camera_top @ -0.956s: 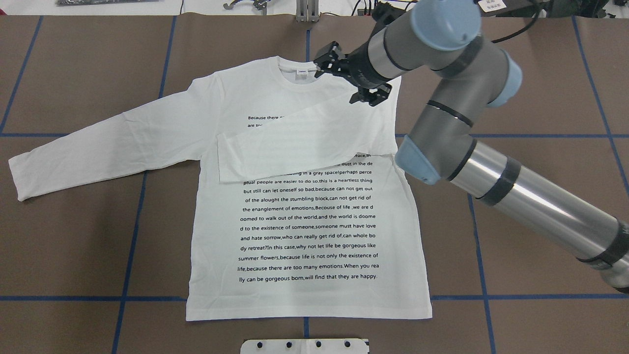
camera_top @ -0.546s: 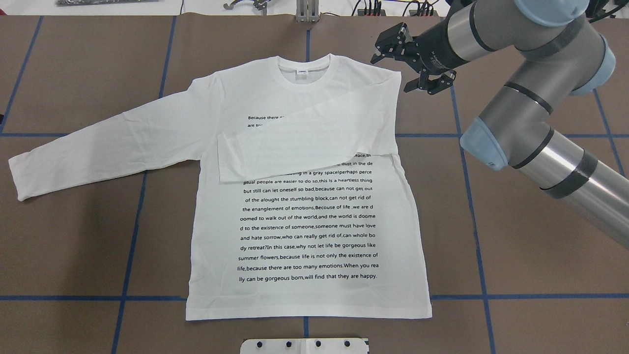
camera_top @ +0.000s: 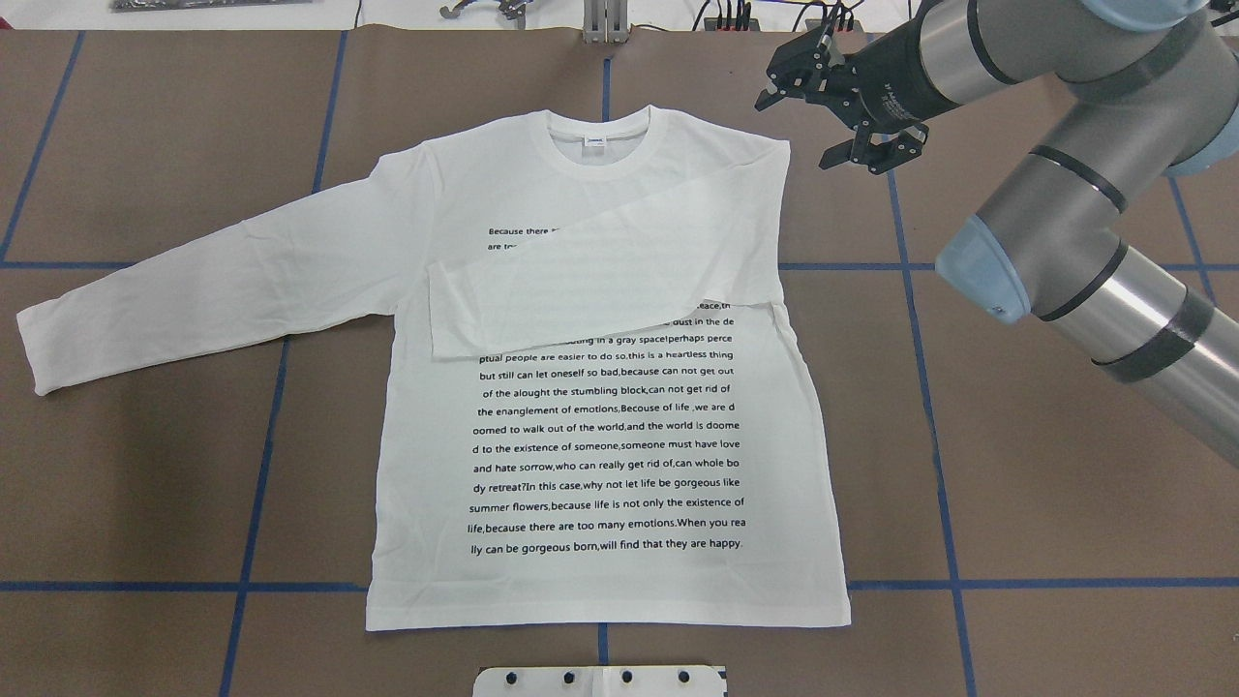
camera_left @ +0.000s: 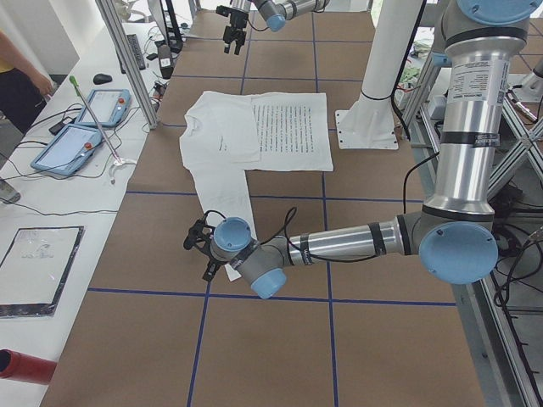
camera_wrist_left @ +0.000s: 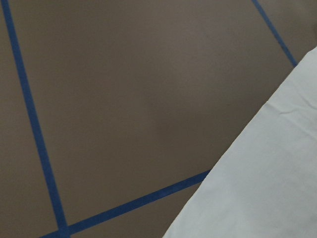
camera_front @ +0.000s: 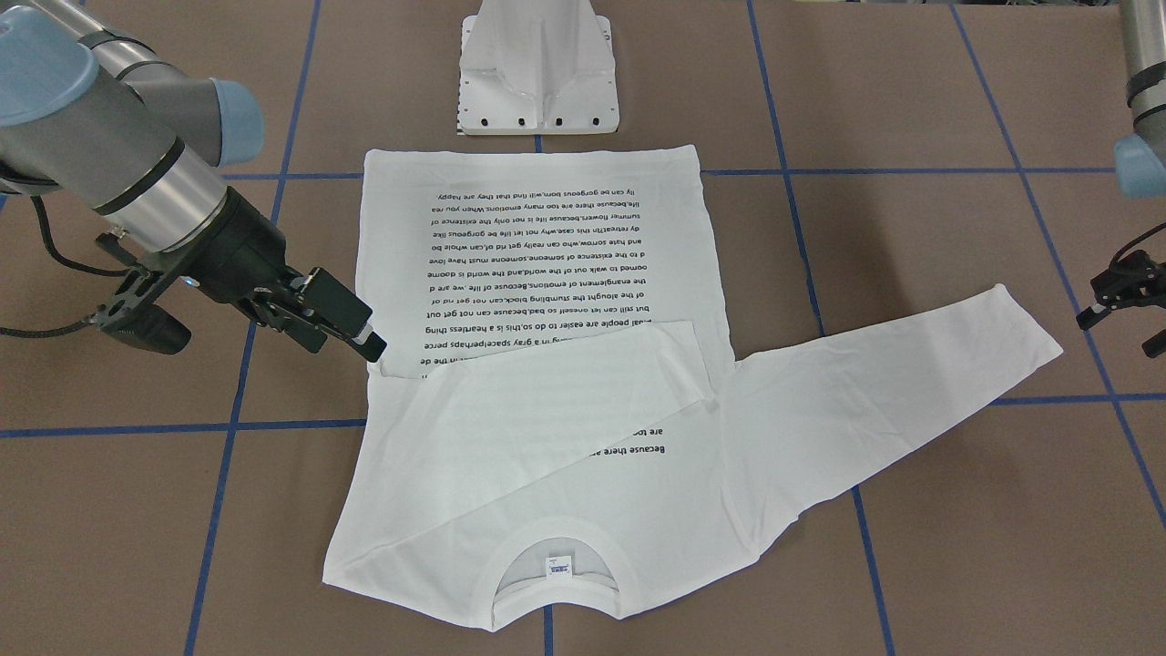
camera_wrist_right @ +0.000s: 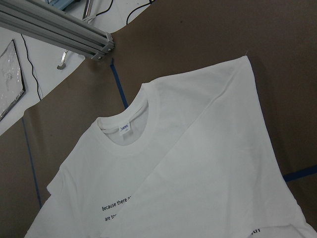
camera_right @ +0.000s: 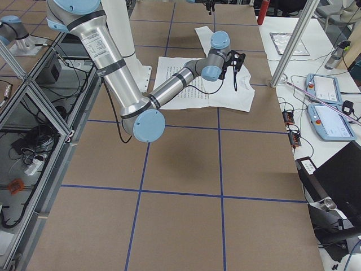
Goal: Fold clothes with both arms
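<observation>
Right grey metal jointed arm with light blue caps (camera_top: 1113,281): elbow bent, reached forward | its black two-finger gripper (camera_top: 801,131): jaws spread | left grey metal arm (camera_left: 339,242): stretched out low | its black two-finger gripper (camera_left: 199,253): jaws apart

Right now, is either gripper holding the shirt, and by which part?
Nothing is held. The right gripper hangs open beside the shirt; the left gripper, also open, is clear of it too.

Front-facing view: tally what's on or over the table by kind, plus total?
White long-sleeved cotton shirt: 1
Grey metal jointed robot arms: 2 (right arm, left arm)
White rigid pedestal base: 1
Total: 4
</observation>
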`<state>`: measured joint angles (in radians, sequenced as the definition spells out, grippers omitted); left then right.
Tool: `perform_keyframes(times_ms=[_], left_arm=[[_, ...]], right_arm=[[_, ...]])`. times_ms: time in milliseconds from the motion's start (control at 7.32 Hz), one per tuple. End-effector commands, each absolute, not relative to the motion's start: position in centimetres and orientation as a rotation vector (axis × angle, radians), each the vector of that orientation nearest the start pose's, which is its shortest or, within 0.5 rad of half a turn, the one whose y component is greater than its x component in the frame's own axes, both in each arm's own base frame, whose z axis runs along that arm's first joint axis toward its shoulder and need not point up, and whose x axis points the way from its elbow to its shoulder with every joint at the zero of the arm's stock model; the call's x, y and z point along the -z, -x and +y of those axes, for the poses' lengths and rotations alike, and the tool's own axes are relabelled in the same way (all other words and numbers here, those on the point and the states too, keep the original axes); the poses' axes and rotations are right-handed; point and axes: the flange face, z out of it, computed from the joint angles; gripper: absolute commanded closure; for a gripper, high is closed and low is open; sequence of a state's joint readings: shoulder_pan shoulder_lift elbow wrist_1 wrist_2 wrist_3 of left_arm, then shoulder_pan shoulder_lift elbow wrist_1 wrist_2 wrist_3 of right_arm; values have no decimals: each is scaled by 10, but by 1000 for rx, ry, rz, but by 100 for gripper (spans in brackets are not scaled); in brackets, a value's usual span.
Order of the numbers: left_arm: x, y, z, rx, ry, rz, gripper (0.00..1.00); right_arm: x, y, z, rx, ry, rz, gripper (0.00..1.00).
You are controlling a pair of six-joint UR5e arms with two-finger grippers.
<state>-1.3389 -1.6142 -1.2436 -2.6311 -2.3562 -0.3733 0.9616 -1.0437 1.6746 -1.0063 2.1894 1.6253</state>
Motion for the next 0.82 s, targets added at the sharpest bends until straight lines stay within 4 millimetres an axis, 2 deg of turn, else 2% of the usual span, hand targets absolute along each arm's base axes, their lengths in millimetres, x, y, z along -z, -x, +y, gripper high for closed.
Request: perform_keyframes(times_ms=[0,137,273,410,683], left_arm=[[-686,-81,-532,-144,-434,937,0],[-692,-118,-530,-141,-358,957,1],[-693,-144,-524,-126,-307,968,13],[-699,-149,-517,-129,-290,963,18],[-703,-151,-515,-126,-261,950,21]], right_arm=[[-252,289,-564,-519,-27,-1273,4],[-261,284,-558,-505,-37,-1264,4],[-265,279,-552,-505,-39,-1264,4],[-270,277,-547,-506,-38,-1261,4],[-275,274,-543,-509,-37,-1259,4]])
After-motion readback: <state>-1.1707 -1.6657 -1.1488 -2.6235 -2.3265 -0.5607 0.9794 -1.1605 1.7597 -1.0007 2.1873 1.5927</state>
